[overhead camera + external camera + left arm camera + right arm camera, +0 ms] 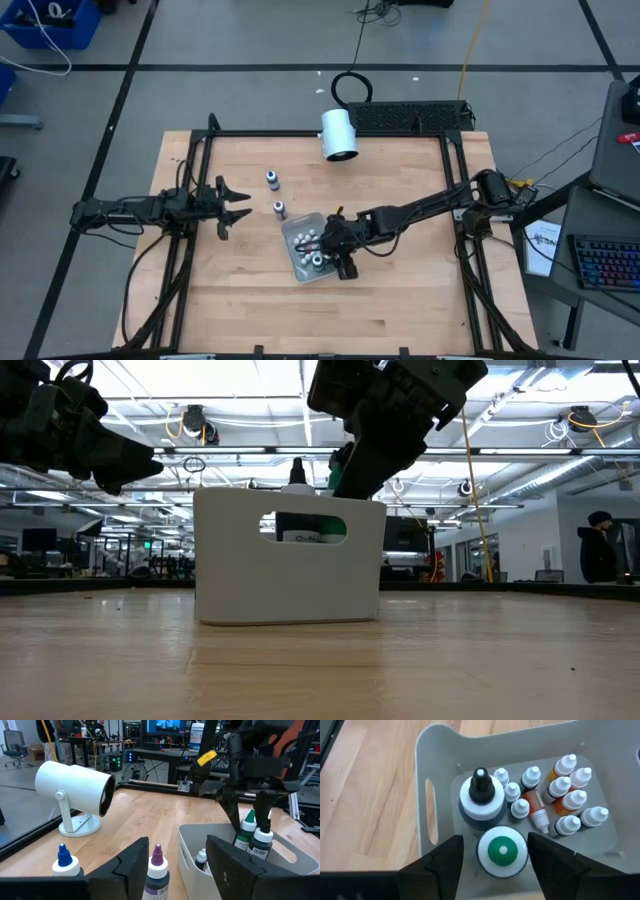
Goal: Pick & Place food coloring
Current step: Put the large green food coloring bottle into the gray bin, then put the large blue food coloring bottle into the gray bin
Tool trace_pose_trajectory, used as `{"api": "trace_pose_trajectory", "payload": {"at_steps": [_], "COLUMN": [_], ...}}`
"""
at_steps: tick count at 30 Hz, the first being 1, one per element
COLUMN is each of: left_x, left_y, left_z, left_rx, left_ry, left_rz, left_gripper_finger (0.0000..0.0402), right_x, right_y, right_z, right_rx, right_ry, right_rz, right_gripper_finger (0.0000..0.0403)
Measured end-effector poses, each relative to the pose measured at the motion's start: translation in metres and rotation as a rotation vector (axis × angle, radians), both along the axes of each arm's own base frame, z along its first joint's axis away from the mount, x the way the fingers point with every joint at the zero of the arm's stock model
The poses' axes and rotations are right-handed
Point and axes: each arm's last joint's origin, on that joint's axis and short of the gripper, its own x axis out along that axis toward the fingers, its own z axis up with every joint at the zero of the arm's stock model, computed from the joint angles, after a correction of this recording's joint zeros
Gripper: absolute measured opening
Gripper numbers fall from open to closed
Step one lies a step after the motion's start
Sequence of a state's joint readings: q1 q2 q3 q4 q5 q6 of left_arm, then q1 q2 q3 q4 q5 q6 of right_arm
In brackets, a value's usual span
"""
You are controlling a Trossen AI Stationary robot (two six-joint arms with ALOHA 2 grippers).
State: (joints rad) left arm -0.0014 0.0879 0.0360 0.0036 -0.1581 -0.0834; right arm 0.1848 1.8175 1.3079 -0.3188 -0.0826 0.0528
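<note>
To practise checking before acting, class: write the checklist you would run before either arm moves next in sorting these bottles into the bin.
1. Green-capped bottle upright inside the bin: ok.
2. Right gripper clear of that bottle: cannot tell. Its jaws are open astride the cap, but a gap shows on one side only.
3. Left gripper ready to grasp: ok, jaws open and empty.
4. Purple-capped bottle upright and in line ahead of the left gripper: ok.
5. All bottles in the bin: not ok. The purple-capped and blue-capped bottle stand outside it.
</note>
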Motion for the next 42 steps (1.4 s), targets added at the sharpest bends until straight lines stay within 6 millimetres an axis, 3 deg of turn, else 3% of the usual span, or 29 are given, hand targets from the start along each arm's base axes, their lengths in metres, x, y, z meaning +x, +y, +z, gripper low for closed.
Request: {"api": "trace_pose_trajectory", "payload": {"at_steps": [10, 15, 17, 21, 25, 30, 36, 42], "left_x": [0.0, 0.0, 0.0, 0.0, 0.0, 0.0, 0.0, 0.0], "left_y": [0.0, 0.0, 0.0, 0.0, 0.0, 0.0, 0.0, 0.0], "left_z": [0.0, 0.0, 0.0, 0.0, 0.0, 0.0, 0.0, 0.0], "left_rx": [0.0, 0.0, 0.0, 0.0, 0.0, 0.0, 0.0, 0.0], "left_ry": [0.001, 0.0, 0.001, 0.002, 0.002, 0.001, 0.001, 0.0], "left_rz": [0.0, 0.0, 0.0, 0.0, 0.0, 0.0, 0.0, 0.0], "left_gripper_finger": [0.0198, 0.0207, 0.0206, 0.0199, 0.0192, 0.0189, 0.02, 0.0207], "right_x": [-0.016, -0.048, -0.068, -0.118, -0.167, -0.212, -0.242, -0.249], "right_y": [-0.004, -0.012, -0.016, -0.029, -0.051, -0.07, -0.085, -0.093], "right_z": [0.045, 0.079, 0.083, 0.061, 0.032, 0.001, -0.036, -0.037], "right_rx": [0.016, 0.015, -0.01, -0.111, -0.222, -0.207, -0.119, -0.068], "right_ry": [-0.108, -0.118, -0.161, -0.329, -0.532, -0.741, -0.786, -0.853], "right_rz": [-0.004, -0.018, -0.046, -0.143, -0.377, -0.532, -0.584, -0.503], "right_gripper_finger": [0.0207, 0.0203, 0.0201, 0.0203, 0.0203, 0.0202, 0.0197, 0.0196]}}
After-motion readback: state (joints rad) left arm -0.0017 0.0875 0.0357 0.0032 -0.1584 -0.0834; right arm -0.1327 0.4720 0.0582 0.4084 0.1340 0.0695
